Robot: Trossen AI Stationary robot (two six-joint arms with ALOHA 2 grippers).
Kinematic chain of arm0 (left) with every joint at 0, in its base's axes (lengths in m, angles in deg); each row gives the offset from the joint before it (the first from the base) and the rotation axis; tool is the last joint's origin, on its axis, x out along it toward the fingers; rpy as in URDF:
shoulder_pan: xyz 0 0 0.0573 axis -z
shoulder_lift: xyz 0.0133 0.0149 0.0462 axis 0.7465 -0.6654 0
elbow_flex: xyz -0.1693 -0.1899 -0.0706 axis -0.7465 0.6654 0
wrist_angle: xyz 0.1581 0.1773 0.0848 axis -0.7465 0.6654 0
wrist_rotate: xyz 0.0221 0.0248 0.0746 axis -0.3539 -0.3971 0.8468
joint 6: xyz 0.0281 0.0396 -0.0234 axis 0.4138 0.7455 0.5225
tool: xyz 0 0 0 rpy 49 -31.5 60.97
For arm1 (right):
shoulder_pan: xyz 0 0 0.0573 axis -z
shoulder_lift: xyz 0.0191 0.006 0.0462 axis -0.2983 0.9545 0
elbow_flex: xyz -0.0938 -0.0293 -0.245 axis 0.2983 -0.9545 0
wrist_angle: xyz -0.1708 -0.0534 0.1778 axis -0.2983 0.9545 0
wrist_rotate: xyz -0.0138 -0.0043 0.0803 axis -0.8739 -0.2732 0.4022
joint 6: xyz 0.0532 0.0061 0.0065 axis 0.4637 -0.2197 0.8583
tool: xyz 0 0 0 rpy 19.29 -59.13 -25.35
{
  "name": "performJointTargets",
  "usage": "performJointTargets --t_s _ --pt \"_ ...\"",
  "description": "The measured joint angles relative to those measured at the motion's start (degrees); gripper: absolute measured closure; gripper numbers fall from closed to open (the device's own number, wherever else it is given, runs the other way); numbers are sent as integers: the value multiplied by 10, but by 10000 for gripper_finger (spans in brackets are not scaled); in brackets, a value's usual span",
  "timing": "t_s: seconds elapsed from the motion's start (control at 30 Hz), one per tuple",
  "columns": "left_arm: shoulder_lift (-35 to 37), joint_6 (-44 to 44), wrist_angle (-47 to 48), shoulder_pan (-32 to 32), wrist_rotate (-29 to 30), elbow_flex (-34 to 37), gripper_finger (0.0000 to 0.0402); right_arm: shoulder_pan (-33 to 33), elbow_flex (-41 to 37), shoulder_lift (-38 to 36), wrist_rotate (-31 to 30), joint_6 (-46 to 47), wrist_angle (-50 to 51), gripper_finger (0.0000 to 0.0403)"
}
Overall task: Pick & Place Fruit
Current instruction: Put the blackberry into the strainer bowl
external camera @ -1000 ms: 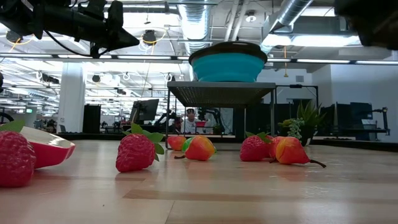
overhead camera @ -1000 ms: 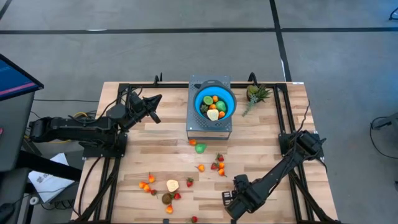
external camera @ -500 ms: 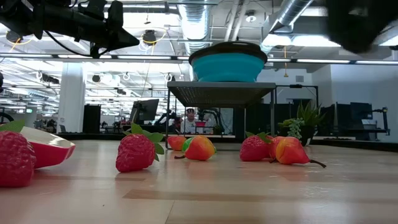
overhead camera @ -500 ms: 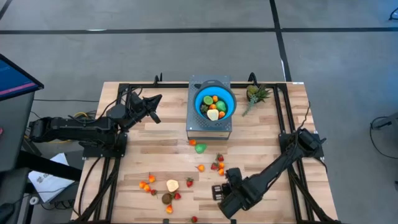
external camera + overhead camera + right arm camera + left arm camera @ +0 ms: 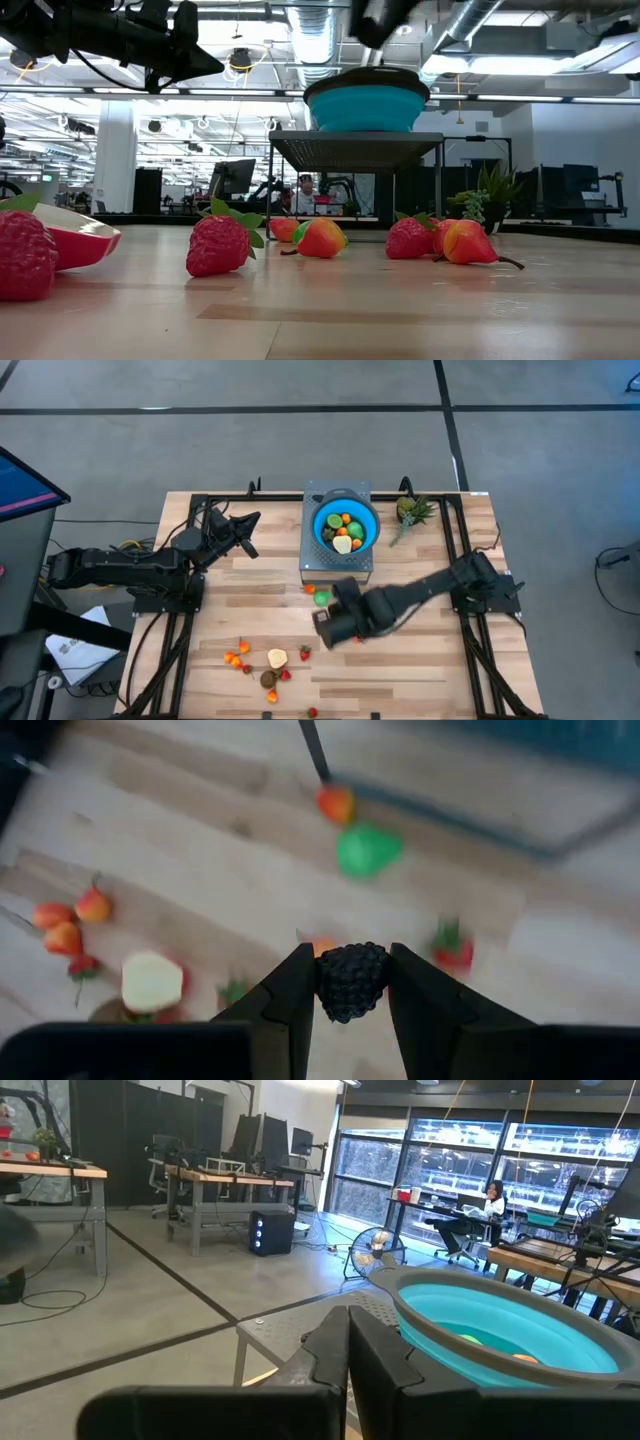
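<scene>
Right wrist view: right hand (image 5: pixel 352 982) clamping dark berry (image 5: pixel 352 980), blue bowl (image 5: pixel 346 526) just beyond, up-table; left hand (image 5: pixel 244 532) shut, parked.

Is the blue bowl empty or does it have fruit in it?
It has fruit in it. From above, the blue bowl on its gray stand holds orange, green and pale yellow pieces, with more fruit still scattered on the table.

Open-plan robotics lab: workbenches (image 5: pixel 200 1175), monitors (image 5: pixel 265 1142), exposed ceiling ducts (image 5: pixel 320 30).
</scene>
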Motion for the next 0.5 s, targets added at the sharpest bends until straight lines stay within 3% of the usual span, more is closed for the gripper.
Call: performJointTargets --t_s 0.3,0.5 --pt "0 0 0 0 0 0 400 127 116 0 -4 -293 2 305" --pt "0 0 0 0 0 0 400 217 173 0 -1 -433 10 305"
